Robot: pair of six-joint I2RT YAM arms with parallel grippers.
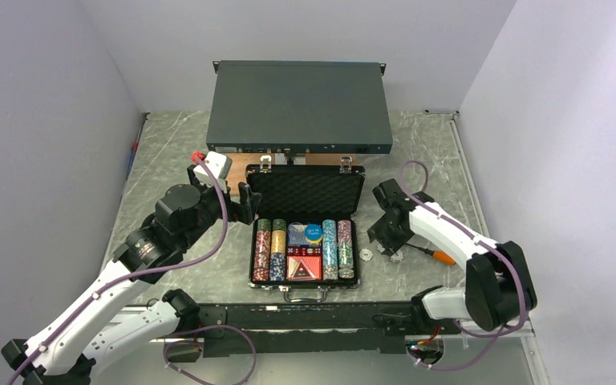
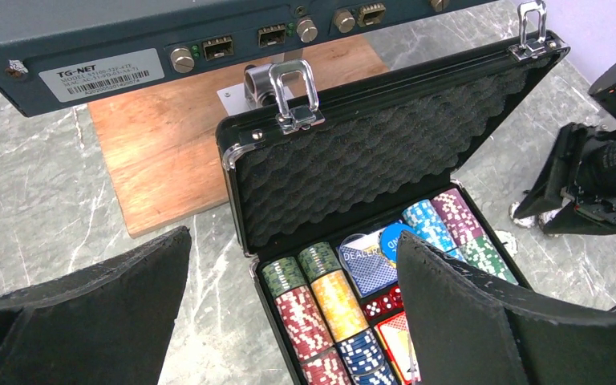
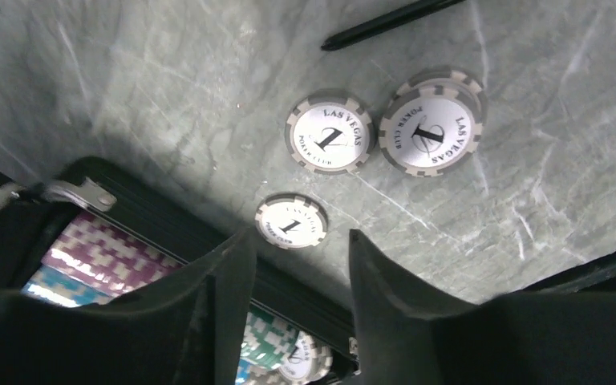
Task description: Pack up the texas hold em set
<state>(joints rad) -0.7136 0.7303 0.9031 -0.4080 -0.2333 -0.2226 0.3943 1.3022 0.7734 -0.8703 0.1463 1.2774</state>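
The texas hold em set (image 1: 305, 278) is a small black case lying open mid-table, its foam-lined lid (image 2: 369, 152) upright. Rows of coloured chips (image 2: 321, 309), a card deck (image 2: 366, 271), red dice (image 2: 385, 303) and a blue disc (image 2: 391, 236) fill it. Four white "1" chips lie loose on the table right of the case: one (image 3: 291, 220) by the case wall, three (image 3: 329, 131) (image 3: 431, 132) farther off. My right gripper (image 3: 297, 241) hovers just right of the case, open, nothing between its fingers. My left gripper (image 2: 293, 237) stands wide open at the case's left side, holding nothing.
A large dark grey rack box (image 1: 301, 108) sits behind the case on a wooden board (image 2: 160, 152). An orange-handled screwdriver (image 1: 443, 257) lies right of the loose chips, and its dark shaft (image 3: 389, 20) shows beyond them. The lid's silver latches (image 2: 293, 92) stick up.
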